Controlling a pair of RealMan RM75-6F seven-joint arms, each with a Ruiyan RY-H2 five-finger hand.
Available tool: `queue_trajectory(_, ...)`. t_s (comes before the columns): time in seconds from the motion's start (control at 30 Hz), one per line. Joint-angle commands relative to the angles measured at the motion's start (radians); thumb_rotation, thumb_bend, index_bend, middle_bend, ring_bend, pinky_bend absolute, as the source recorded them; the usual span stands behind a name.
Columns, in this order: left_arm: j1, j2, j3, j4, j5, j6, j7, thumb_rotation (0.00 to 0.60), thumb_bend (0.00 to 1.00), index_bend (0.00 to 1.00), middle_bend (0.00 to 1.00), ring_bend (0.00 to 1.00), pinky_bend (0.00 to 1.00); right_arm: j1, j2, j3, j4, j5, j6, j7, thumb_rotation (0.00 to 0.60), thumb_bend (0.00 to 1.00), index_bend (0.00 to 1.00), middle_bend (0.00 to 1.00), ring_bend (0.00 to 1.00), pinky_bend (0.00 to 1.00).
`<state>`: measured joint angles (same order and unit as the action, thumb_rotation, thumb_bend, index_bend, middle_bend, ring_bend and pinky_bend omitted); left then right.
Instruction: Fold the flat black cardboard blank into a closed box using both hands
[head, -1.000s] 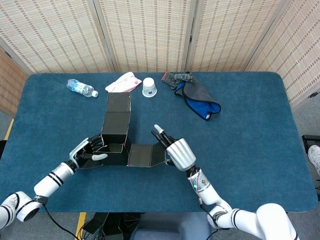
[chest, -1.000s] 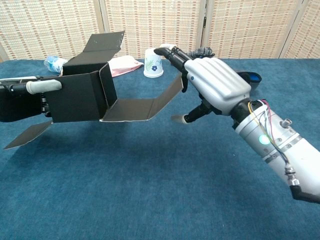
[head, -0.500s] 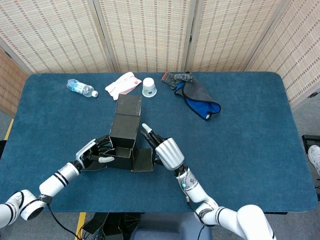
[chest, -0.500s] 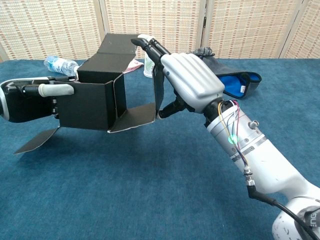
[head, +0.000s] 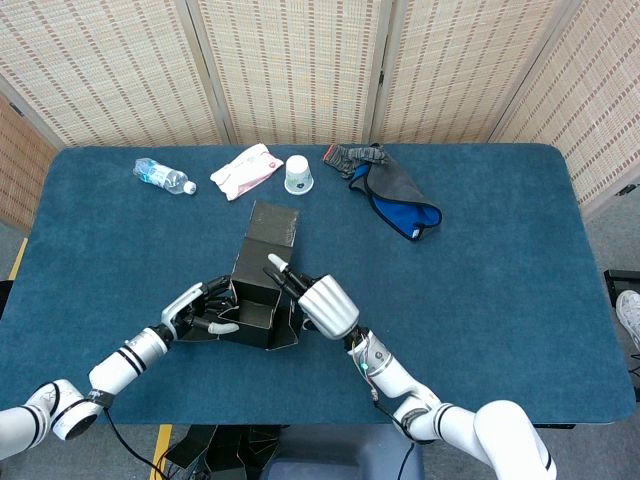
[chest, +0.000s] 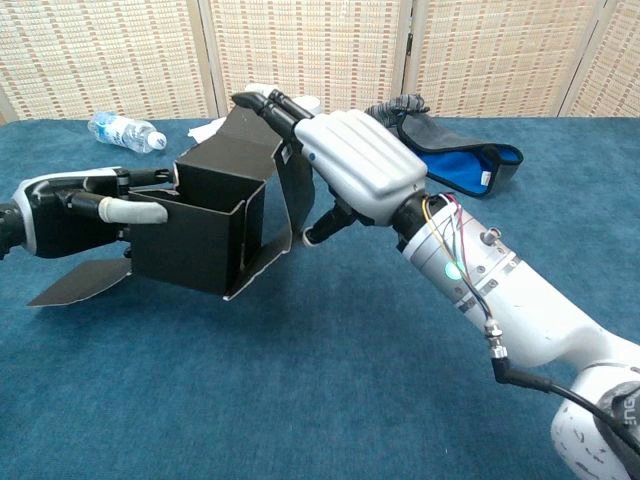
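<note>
The black cardboard blank (head: 258, 272) (chest: 205, 215) stands half folded as an open-topped box near the table's front edge. A loose flap (chest: 80, 284) lies flat at its left, and a tall back panel (head: 273, 224) rises behind it. My left hand (head: 205, 312) (chest: 75, 208) grips the box's left wall, thumb across the front. My right hand (head: 318, 305) (chest: 345, 165) presses the right side panel (chest: 292, 195) upright with flat fingers, fingertips reaching over the top edge.
At the table's far side lie a water bottle (head: 163, 176), a white and pink packet (head: 245, 170), a white paper cup (head: 298, 174) and a grey and blue cloth (head: 395, 192). The blue tabletop (head: 500, 300) stretches to the right.
The right hand swept left, lifting the flat right panel upright against the box. The whole blank shifted right and turned slightly. The left hand kept its hold.
</note>
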<state>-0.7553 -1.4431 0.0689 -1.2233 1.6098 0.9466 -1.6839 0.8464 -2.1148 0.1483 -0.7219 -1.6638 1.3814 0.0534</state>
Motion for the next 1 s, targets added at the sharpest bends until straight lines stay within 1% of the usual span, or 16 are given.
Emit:
queue_trajectory(0.03,0.000,-0.024,0.001,0.021,-0.001,-0.002,0.027,0.600,0.09,0.20,0.23,0.51,0.71,0.018,0.001,-0.016,0.028,-0.015,-0.020,-0.014,0.600,0.00,0.00,0.03,0.57,0.96)
queue_trajectory(0.43,0.016,-0.100,0.003,0.088,-0.025,-0.016,0.200,0.600,0.09,0.15,0.16,0.51,0.71,0.055,-0.010,-0.064,0.104,-0.046,-0.059,0.007,0.600,0.00,0.00,0.04,0.59,0.96)
queue_trajectory(0.7,0.030,-0.136,0.000,0.125,-0.039,-0.015,0.291,0.600,0.09,0.11,0.12,0.51,0.70,0.070,-0.032,-0.073,0.153,-0.050,-0.058,0.040,0.600,0.00,0.00,0.03,0.59,0.96)
queue_trajectory(0.87,0.043,-0.156,-0.005,0.141,-0.045,-0.004,0.313,0.600,0.09,0.17,0.12,0.52,0.70,0.074,-0.040,-0.076,0.176,-0.042,-0.071,0.050,0.600,0.00,0.00,0.03,0.59,0.96)
queue_trajectory(1.0,0.046,-0.167,-0.004,0.152,-0.045,-0.007,0.308,0.600,0.09,0.20,0.15,0.52,0.70,0.075,-0.046,-0.077,0.187,-0.034,-0.083,0.057,0.600,0.00,0.00,0.03,0.59,0.96)
